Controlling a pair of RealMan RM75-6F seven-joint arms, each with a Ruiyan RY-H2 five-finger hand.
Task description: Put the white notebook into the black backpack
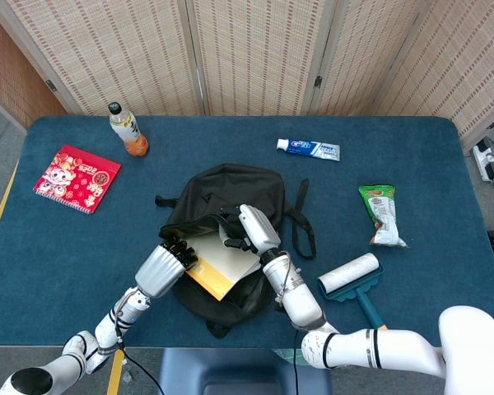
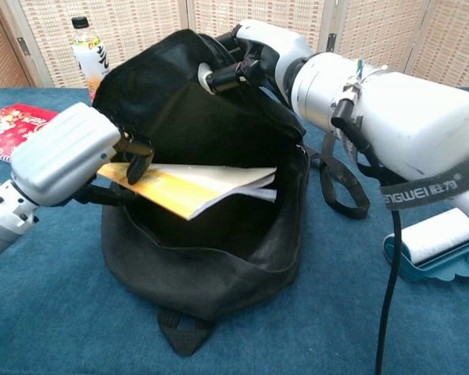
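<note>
The black backpack (image 1: pixel 230 197) (image 2: pixel 203 250) lies at the table's middle with its mouth wide open. The white notebook (image 1: pixel 222 267) (image 2: pixel 199 186), with a yellow edge, sits tilted partway inside the opening. My left hand (image 1: pixel 166 262) (image 2: pixel 78 152) grips the notebook's near end at the bag's left rim. My right hand (image 1: pixel 251 228) (image 2: pixel 254 58) holds the backpack's upper flap up, fingers curled on the fabric.
A red notebook (image 1: pixel 76 178) and an orange drink bottle (image 1: pixel 128 130) lie at the back left. A toothpaste tube (image 1: pixel 308 149) is behind the bag. A green snack packet (image 1: pixel 380 214) and a lint roller (image 1: pixel 351 276) sit at the right.
</note>
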